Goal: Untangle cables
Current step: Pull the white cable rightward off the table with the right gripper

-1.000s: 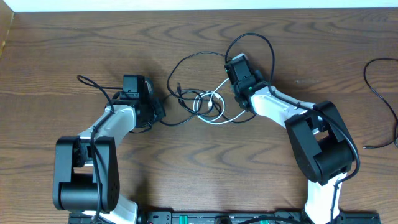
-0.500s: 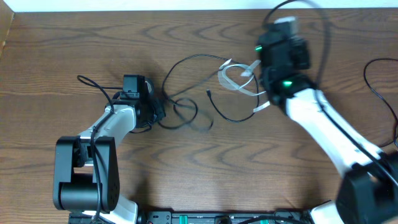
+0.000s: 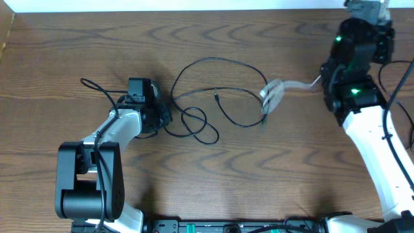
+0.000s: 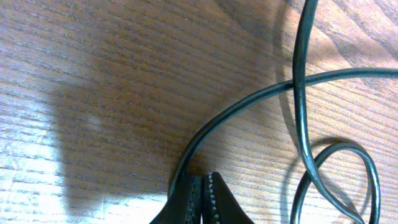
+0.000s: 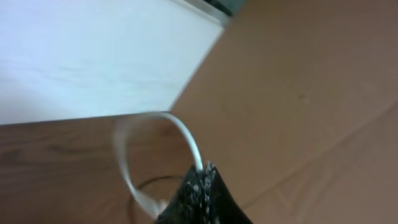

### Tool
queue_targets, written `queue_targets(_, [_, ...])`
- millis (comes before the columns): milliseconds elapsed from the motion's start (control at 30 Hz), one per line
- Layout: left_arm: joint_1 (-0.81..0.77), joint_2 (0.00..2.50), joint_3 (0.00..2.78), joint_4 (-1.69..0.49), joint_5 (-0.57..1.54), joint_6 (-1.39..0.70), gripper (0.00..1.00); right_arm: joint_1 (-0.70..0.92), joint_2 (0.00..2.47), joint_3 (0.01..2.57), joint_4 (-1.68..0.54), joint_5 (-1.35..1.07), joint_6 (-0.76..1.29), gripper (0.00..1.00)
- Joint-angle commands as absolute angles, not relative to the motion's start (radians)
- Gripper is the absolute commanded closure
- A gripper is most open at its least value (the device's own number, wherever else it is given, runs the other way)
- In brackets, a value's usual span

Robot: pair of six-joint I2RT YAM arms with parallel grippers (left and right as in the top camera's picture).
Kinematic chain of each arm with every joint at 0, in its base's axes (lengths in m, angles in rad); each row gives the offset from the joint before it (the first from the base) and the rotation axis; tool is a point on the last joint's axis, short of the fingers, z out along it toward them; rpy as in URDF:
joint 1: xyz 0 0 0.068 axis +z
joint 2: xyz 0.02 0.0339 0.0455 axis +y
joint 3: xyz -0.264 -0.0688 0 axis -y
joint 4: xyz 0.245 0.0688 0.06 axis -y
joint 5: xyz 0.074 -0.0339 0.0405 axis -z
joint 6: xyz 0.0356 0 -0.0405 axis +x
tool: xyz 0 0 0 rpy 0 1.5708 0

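A thin black cable [image 3: 213, 60] lies in wide loops on the wood table [image 3: 77, 39] at the centre, with a small plug end [image 3: 216, 97] inside the loops. My left gripper [image 3: 163, 117] is shut on this black cable [image 4: 249, 102] at its left end, low on the table, jaws [image 4: 202, 186] pressed together. The white cable [image 3: 278, 90] hangs blurred above the table, stretched rightwards to my right gripper [image 3: 321, 81]. In the right wrist view the shut right gripper [image 5: 205, 171] pinches the white cable [image 5: 185, 135], which curls in a loop.
Another thin black cable [image 3: 400, 63] lies at the far right edge, partly behind the right arm [image 3: 378, 149]. The left arm's own black cord bends in a loop at its left. A pale wall strip [image 3: 194, 5] borders the table's far edge.
The right arm swung up and far to the right, drawing the white cable out of the black loops at the centre. The black cable's loops spread wider. The left gripper stayed put.
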State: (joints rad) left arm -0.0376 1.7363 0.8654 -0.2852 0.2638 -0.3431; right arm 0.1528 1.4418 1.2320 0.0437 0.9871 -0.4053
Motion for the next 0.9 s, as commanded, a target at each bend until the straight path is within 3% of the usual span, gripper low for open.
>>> queue_targets(0, [-0.030, 1.813, 0.802, -0.321, 0.137, -0.345, 0.92, 0.043, 1.429, 1.236, 0.099, 1.019, -0.493, 0.99])
queue_targets(333, [-0.030, 1.813, 0.802, -0.321, 0.137, -0.345, 0.92, -0.258, 1.429, 1.236, 0.112, 1.048, -0.494, 0.99])
queue_targets(567, [-0.030, 1.813, 0.802, -0.326, 0.137, -0.345, 0.92, -0.371, 1.429, 1.236, 0.065, 1.048, -0.429, 0.99])
queue_targets(867, [-0.030, 1.813, 0.802, -0.332, 0.138, -0.345, 0.92, -0.387, 1.446, 1.236, -0.295, 0.739, -0.115, 0.99])
